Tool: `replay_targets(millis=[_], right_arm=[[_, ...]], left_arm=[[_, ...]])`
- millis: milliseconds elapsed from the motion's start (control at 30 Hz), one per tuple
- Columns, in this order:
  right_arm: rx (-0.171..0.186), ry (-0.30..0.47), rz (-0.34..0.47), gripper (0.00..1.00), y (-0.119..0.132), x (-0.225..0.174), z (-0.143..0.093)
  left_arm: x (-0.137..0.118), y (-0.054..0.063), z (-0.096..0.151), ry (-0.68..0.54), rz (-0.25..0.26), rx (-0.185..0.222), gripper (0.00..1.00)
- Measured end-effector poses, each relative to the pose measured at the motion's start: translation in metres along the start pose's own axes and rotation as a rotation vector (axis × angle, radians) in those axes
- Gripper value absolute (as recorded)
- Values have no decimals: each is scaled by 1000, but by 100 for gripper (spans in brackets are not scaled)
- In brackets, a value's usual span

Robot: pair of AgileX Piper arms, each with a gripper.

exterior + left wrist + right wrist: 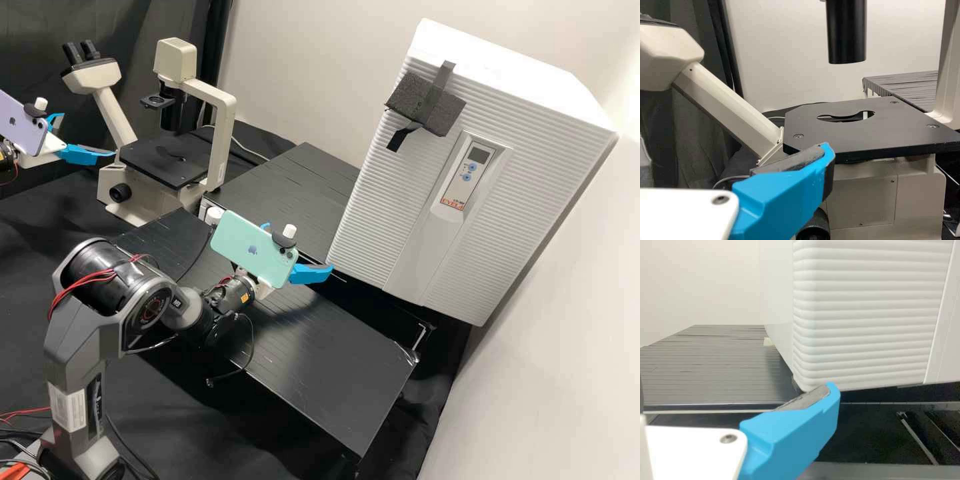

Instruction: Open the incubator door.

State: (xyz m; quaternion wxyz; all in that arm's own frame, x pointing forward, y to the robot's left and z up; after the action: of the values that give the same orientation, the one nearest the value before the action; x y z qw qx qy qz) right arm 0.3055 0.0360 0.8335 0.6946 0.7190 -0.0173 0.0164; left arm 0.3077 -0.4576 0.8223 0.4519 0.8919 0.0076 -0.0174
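Note:
The white incubator (373, 220) stands with its ribbed front door (467, 267) shut, a control panel on it and dark foam taped near an upper corner. My right gripper (299, 247) is open and empty beside the door's lower corner, left of it in the high view. In the right wrist view, a finger of the right gripper (795, 432) appears below the ribbed door corner (812, 375); I cannot tell whether they touch. My left gripper (89, 136), open and empty, is by the microscope, as the left gripper (785, 200) also shows in its wrist view.
A cream microscope (217, 143) with a black stage (163, 163) stands at the back left. Black slatted tabletops (333, 373) lie below the right arm and beside the incubator. A cable hangs from the right arm's wrist. A white wall rises behind the incubator.

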Motion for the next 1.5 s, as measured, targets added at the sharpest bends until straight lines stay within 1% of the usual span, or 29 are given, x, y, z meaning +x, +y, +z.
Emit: replay_targets(millis=[300,367,467,567,600,633,733,833,1000,1100,1233,1333,1500], right_arm=[[0,-1,1,100,0,0,0],[0,-5,15,100,5,-2,1],[15,1,73,100,22,-8,0],[51,16,136,100,40,-14,-4],[63,29,171,100,50,-15,-7],[70,34,183,100,54,-15,-8],[84,75,249,100,74,-11,-18],[82,112,296,100,90,-5,-28],[79,137,323,100,108,6,-43],[62,103,336,100,116,11,-48],[87,61,380,100,126,16,-55],[87,44,400,100,129,18,-67],[53,48,410,100,132,22,-84]], left_arm=[[0,0,0,0,0,0,100],[0,0,0,0,0,0,100],[0,0,0,0,0,0,100],[0,0,0,0,0,0,100],[0,0,0,0,0,0,100],[0,0,0,0,0,0,100],[0,0,0,0,0,0,100],[0,0,0,0,0,0,100],[0,0,0,0,0,0,100],[0,0,0,0,0,0,100],[0,0,0,0,0,0,100],[0,0,0,0,0,0,100],[0,0,0,0,0,0,100]])
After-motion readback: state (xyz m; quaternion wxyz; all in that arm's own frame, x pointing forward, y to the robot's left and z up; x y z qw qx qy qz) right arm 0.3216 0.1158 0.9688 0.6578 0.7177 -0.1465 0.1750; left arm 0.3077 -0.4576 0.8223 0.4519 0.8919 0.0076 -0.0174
